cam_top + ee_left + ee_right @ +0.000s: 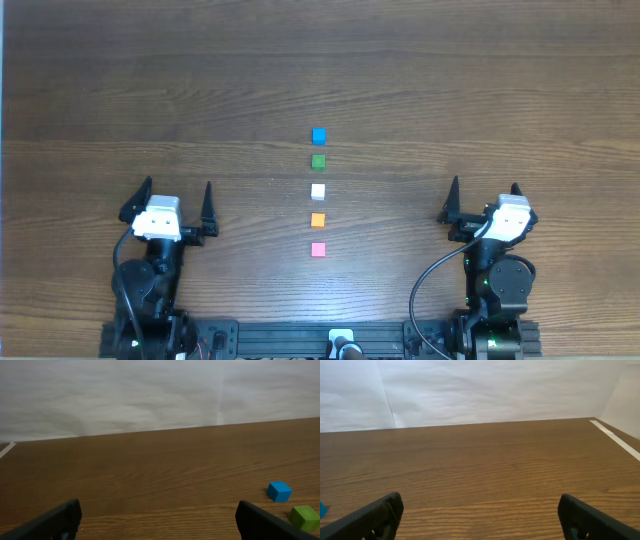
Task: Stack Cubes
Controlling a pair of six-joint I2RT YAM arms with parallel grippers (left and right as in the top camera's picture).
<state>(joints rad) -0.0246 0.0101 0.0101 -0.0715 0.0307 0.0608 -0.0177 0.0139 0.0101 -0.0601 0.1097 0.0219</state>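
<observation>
Five little cubes: blue cube (319, 136), green cube (319, 162), white cube (318, 191), orange cube (318, 220), pink cube (318, 250). The table (150, 90) is brown with wavy wood lines.

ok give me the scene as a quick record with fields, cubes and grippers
surface: wooden table
cubes: five, in one line, set apart, none stacked
order, farthest from the arm bases to nearest: blue cube, green cube, white cube, orange cube, pink cube
left gripper: open, empty, left of the line
right gripper: open, empty, right of the line
stacking: not yet begun
</observation>
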